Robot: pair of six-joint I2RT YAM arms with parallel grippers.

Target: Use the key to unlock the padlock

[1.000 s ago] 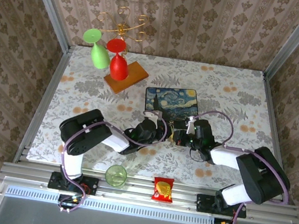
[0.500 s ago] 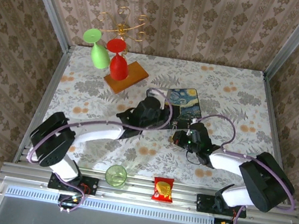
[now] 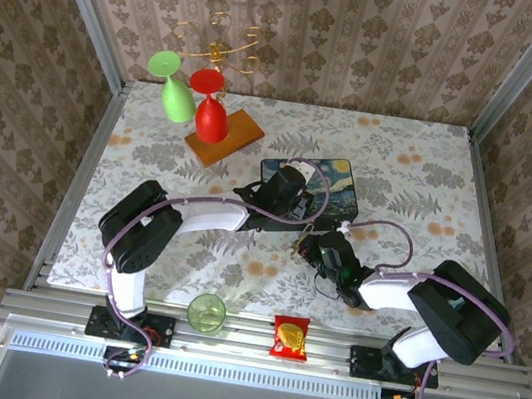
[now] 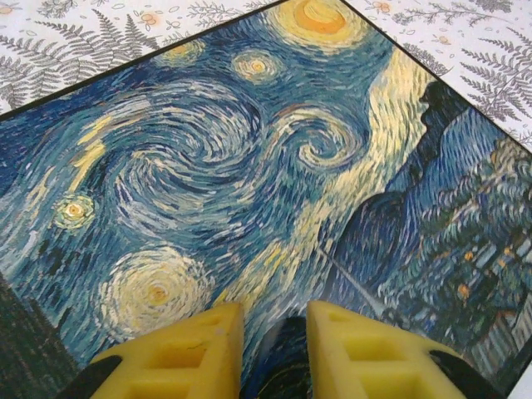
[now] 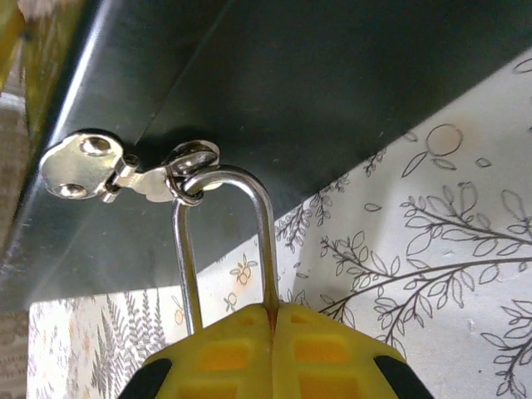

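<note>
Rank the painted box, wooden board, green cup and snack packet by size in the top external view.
Largest first:
painted box
wooden board
green cup and snack packet, too alike to rank

Shiny metal padlock (image 5: 264,241) shackle; glossy painted box (image 4: 208,166); matt printed tablecloth (image 5: 432,249).

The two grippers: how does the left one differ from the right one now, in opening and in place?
The left gripper has its fingers a little apart, nothing between them; the right gripper is shut on the padlock, whose shackle sticks out from its fingertips. The left gripper is over the painted lid of the box; the right gripper faces its dark side, at the latch. Both have yellow fingers.
</note>
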